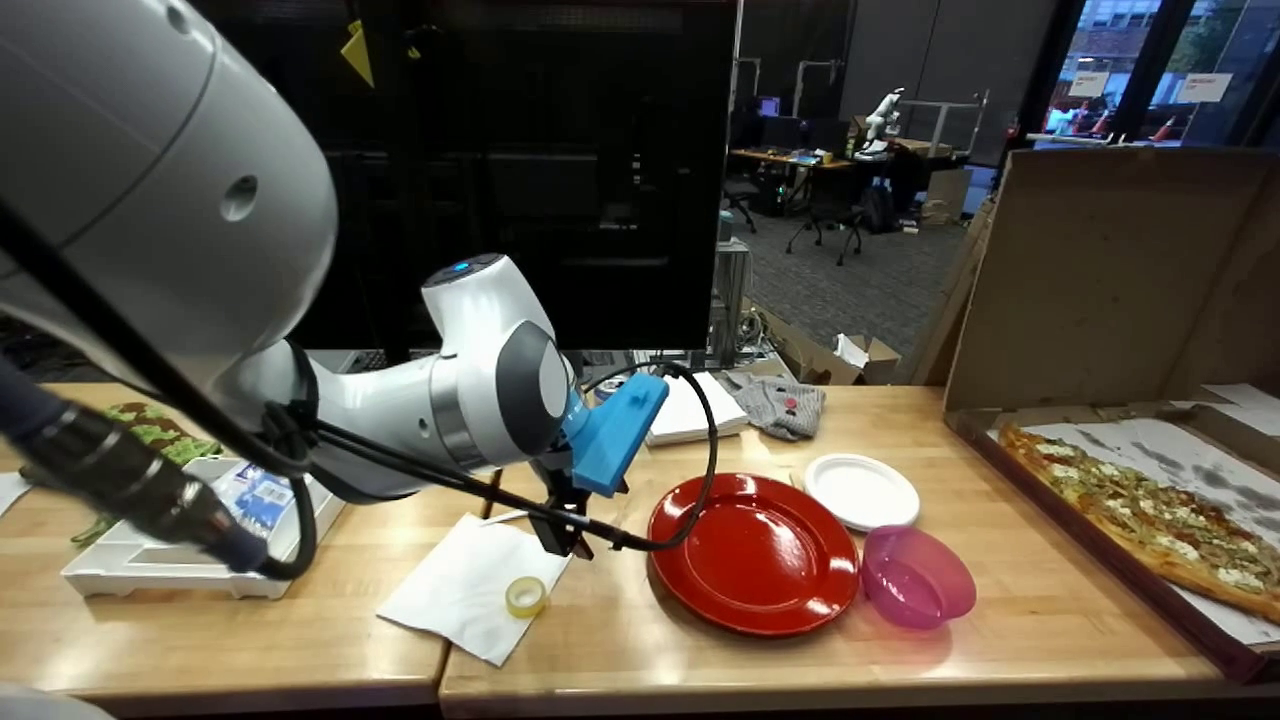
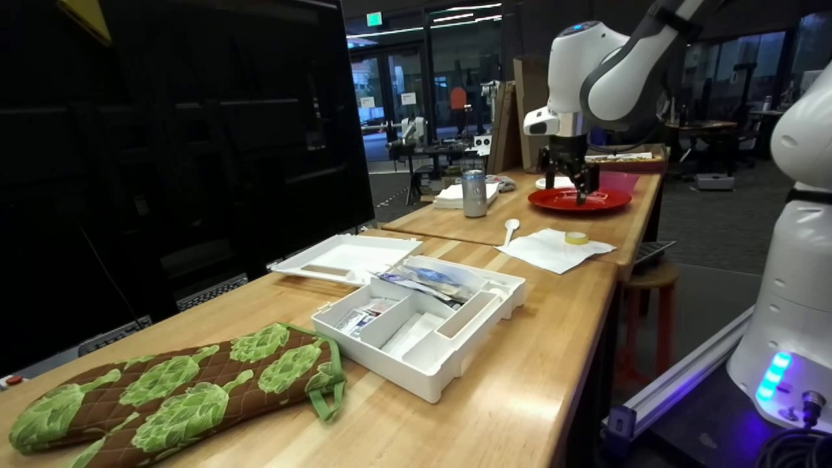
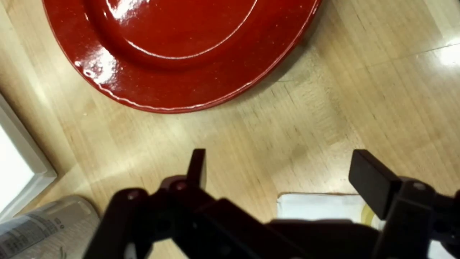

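Tool (image 3: 280, 162) stands above the table (image 1: 1050, 640) with fingers spread, grasping nothing, beside the red plate (image 1: 757, 560) but not touching it; that plate lies near the robot-side edge. Assessment: sound handling calls for small, level movements, both fingertips clear of the rim. Arm (image 1: 400, 410) reaches in over that edge, wrist bent, tool pointing down. White paper (image 1: 455, 590) bearing a tape roll (image 2: 576, 240) lies by the same edge; a can (image 2: 474, 196), toward the opposite one.

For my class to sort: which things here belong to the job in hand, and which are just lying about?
Job in hand, judging by nearness:
open, empty gripper
red plate
white paper sheet, yellow tape roll on it

Lying about, apparently:
silver can
oven mitt
white compartment box
pink bowl
small white plate
pizza
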`<state>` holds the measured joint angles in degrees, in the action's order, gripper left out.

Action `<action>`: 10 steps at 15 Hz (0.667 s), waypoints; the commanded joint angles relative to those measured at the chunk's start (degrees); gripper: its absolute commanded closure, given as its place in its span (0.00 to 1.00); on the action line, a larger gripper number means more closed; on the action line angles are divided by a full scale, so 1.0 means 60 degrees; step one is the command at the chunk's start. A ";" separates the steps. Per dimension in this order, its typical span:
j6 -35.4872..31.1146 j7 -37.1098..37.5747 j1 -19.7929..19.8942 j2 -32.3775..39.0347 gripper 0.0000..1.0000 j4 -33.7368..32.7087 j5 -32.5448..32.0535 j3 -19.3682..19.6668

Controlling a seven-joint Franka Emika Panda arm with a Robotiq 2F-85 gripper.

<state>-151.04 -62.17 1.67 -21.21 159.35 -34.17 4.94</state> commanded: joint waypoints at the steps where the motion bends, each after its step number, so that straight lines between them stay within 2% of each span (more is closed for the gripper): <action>1: -0.0865 -0.1935 -0.0694 0.0542 0.00 0.0011 0.0757 0.0452; 5: -0.1197 -0.4601 -0.1534 0.0881 0.00 0.0014 0.2340 0.0667; 8: -0.0922 -0.6663 -0.2082 0.0834 0.00 0.0001 0.3480 0.0681; 10: -0.0761 -0.7790 -0.2247 0.0713 0.00 -0.0008 0.3836 0.0558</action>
<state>-156.91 -99.74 -9.58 -15.61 159.30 -14.51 8.09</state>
